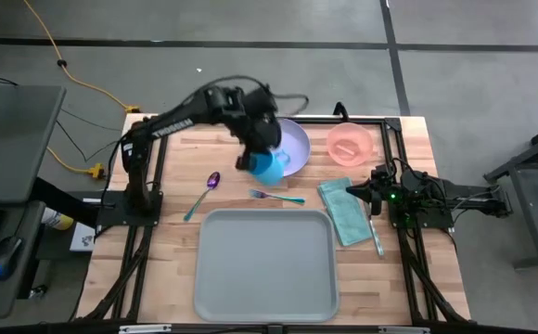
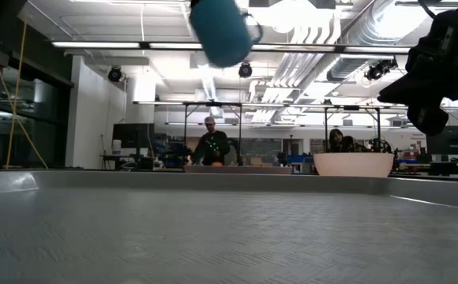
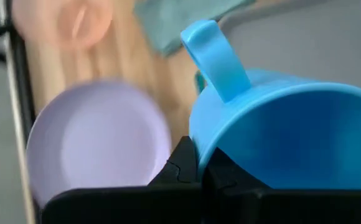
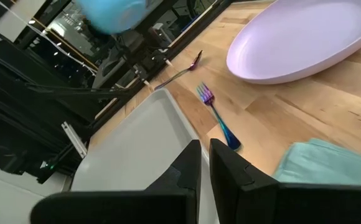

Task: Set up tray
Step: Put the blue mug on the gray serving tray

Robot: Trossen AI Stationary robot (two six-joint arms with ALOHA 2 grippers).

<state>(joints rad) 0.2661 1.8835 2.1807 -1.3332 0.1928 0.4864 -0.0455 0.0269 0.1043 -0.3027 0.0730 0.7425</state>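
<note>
A blue cup (image 1: pixel 270 167) with a handle hangs in the air over the near left edge of a lavender plate (image 1: pixel 293 142). My left gripper (image 1: pixel 258 153) is shut on it. In the low view the cup (image 2: pixel 221 28) is high above the grey-blue tray (image 2: pixel 213 229). The tray (image 1: pixel 264 264) lies flat at the table's near middle with nothing on it. My right gripper (image 4: pixel 205 163) rests shut at the table's right side, above a teal folded cloth (image 1: pixel 345 211), touching nothing. My left gripper pinches the cup's rim wall (image 3: pixel 200 144), one finger (image 3: pixel 227 174) inside the cup and the other (image 3: pixel 179 163) outside it. The hold is on the rim to one side of the handle (image 3: pixel 215 57). The fingers slant down from the far left. The cup is lifted clear of table and plate.
A pink bowl (image 1: pixel 350 144) stands at the far right beside the plate. A spoon (image 1: pixel 204 192) and a fork (image 1: pixel 278 196) lie on the wood just beyond the tray's far edge. A knife (image 1: pixel 377 232) lies right of the cloth. People sit in the room beyond.
</note>
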